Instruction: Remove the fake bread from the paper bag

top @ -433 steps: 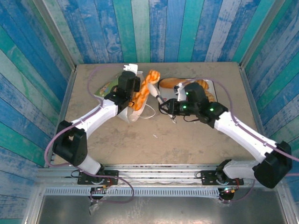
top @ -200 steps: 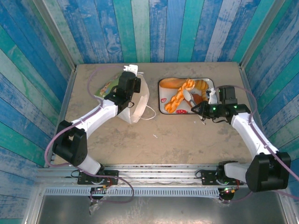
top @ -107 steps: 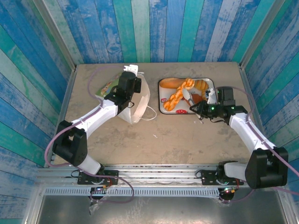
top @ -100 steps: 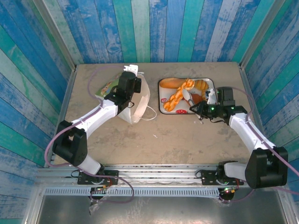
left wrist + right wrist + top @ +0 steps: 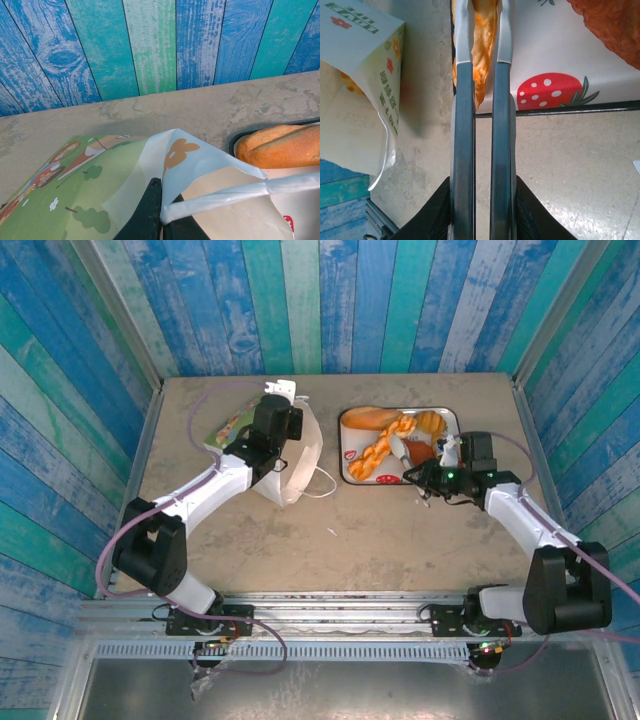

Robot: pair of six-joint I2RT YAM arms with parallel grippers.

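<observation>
left tool (image 5: 159, 202): we see it pinched on bag (image 5: 210, 165) rim | right tool (image 5: 481, 210): we see it clamped on tongs (image 5: 463, 100) | tongs grip bread (image 5: 483, 40) at tray (image 5: 560, 55) edge, on tabletop (image 5: 380, 540)

Tongs (image 5: 463, 125) and fake bread (image 5: 484, 45) cropped at top edge

We see a white paper bag (image 5: 303, 448) with an orange flower logo, golden-orange bread (image 5: 378, 451), a white tray (image 5: 351, 468) printed with red strawberries, and blue and green plank walls (image 5: 350, 300).

Blue-green plank walls (image 5: 330, 300) enclose a tan tabletop (image 5: 400, 540).
</observation>
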